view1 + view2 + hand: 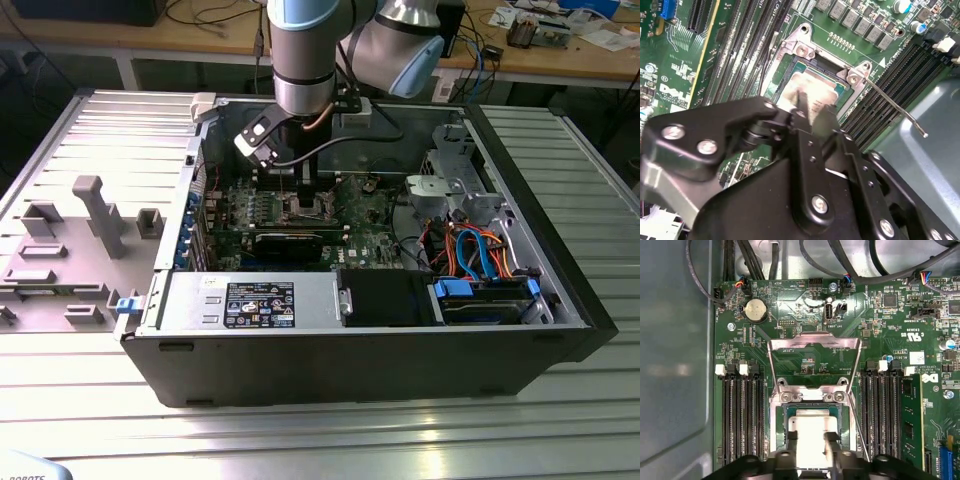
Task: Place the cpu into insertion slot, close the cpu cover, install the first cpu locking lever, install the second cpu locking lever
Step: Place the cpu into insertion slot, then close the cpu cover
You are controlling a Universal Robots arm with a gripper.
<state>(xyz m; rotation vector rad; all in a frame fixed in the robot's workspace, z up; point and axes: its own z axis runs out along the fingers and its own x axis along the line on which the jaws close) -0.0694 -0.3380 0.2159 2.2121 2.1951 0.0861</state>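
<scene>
Exterior view, from its left to its right: grey fixture blocks [98,212] stand on the ribbed table [300,430]; the open computer case [350,370] lies just beside them; the arm reaches down into it, with the gripper [303,198] over the motherboard; drive cables [475,250] lie well apart, toward the right.

First wrist view: the cpu [812,432] lies flat inside the insertion slot [812,390], silver face up, directly under the fingertips [791,437]; note that the jaws stand a narrow gap apart, with nothing clamped between them. The cpu cover [814,341] is swung back off the slot on its hinge.

Second wrist view: one locking lever [890,107] juts out over the memory slots [910,70].

Treat the cpu as light, stiff and probably fragile on its underside; take it, if at all, by two opposite edges. Expect the cover to be thin, springy sheet metal; press on its free edge, opposite the hinge.
</scene>
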